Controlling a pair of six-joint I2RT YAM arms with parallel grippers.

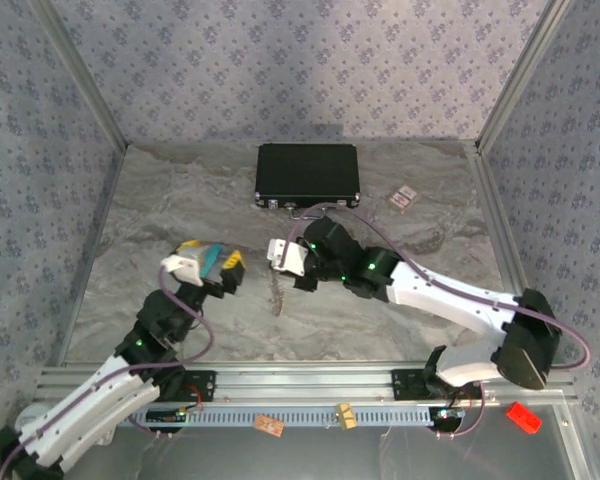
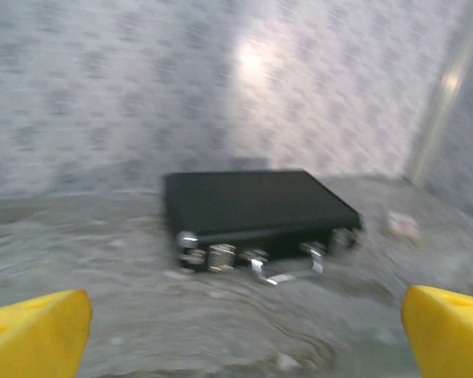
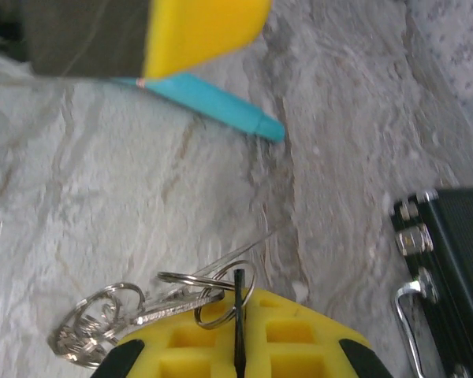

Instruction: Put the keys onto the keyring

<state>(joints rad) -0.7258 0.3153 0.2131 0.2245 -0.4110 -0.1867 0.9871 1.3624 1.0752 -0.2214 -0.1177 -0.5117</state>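
Note:
My right gripper (image 3: pixel 238 293) is shut on a thin black piece, the keys (image 3: pixel 238 277), seen edge-on between the yellow fingers (image 3: pixel 299 331). A small silver ring of the keyring (image 3: pixel 191 279) loops around that black tip. The rest of the keyring, a bunch of silvery loops and chain, trails off to the left well above the table. From above, the right gripper (image 1: pixel 278 256) is at mid-table. My left gripper (image 1: pixel 212 256) is a short way to its left. The left gripper (image 2: pixel 248 346) is open, its yellow fingers (image 2: pixel 39 331) wide apart with nothing between them.
A flat black case (image 1: pixel 307 175) with silver latches (image 2: pixel 213 256) lies at the back of the marble table (image 1: pixel 400 250). A small card (image 1: pixel 404 197) lies to its right. A turquoise stick (image 3: pixel 213 102) lies on the table, partly under the left gripper's finger (image 3: pixel 197 31).

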